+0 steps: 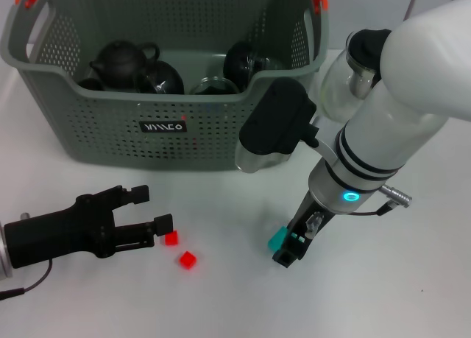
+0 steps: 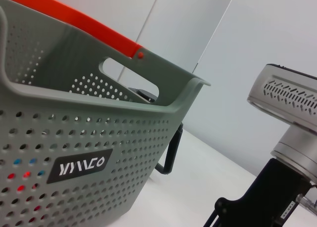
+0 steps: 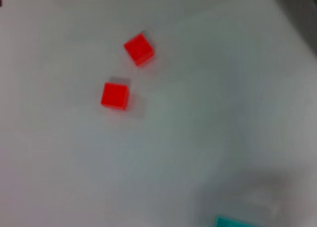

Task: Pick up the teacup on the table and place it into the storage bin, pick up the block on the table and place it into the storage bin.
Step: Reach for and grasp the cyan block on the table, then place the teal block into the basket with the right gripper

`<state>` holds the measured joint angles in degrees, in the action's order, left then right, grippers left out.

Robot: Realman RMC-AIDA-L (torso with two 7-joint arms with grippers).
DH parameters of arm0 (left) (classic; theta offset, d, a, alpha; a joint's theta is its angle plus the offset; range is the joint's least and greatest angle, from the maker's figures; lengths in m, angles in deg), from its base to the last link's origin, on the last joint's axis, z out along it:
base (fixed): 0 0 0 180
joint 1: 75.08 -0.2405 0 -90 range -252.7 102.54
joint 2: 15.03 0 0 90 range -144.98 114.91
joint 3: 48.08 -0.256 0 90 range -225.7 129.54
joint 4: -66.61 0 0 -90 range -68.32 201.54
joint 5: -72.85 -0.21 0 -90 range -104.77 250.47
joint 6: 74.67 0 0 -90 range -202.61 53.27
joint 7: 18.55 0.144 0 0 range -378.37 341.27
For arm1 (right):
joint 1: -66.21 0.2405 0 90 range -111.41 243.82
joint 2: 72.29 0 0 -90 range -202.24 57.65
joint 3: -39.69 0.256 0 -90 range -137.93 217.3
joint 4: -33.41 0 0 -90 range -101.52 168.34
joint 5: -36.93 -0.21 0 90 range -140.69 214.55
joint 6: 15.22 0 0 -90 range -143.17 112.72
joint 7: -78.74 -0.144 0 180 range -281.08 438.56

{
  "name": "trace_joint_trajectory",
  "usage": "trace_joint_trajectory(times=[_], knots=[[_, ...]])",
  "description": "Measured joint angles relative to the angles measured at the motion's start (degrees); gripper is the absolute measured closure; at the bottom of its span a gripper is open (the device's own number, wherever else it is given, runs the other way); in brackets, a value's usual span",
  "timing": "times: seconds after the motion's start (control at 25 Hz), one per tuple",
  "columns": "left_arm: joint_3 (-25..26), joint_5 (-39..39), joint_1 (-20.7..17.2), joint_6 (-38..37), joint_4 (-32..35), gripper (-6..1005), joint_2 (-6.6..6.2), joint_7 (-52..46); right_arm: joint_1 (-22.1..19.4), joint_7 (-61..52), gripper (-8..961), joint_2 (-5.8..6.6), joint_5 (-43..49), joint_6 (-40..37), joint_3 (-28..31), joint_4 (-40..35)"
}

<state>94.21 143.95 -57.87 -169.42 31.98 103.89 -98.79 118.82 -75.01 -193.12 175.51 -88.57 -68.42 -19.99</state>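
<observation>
- Left gripper: lies low over the table near its left edge, fingers spread and holding nothing. One fingertip is just beside a red block; a second red block lies a little nearer the front edge. Risk: a sideways approach may push the nearer block away instead of straddling it.
- Storage bin: stands at the table's back edge, already holding dark teapots. Risk: a release made too low may strike its front wall or the pots inside.
- Right gripper: points down at the table right of centre, beside a teal block. Whether its fingers grip the block cannot be told. Risk: if the hold is only on a corner, the block may slip during lifting.
- Teacup: no teacup can be identified on the table.
</observation>
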Motion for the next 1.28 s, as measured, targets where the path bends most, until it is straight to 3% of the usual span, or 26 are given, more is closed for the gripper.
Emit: trace_joint_trajectory(times=[1.0,1.28], knots=[[0.0,0.0,0.02,0.0,0.09,63,0.0,0.0,0.05,0.15,496,-0.1,-0.11,0.41,-0.7,0.16],[0.0,0.0,-0.08,-0.01,0.09,63,0.0,0.0,-0.8,0.23,532,0.27,-0.09,-2.12,0.47,-2.7]])
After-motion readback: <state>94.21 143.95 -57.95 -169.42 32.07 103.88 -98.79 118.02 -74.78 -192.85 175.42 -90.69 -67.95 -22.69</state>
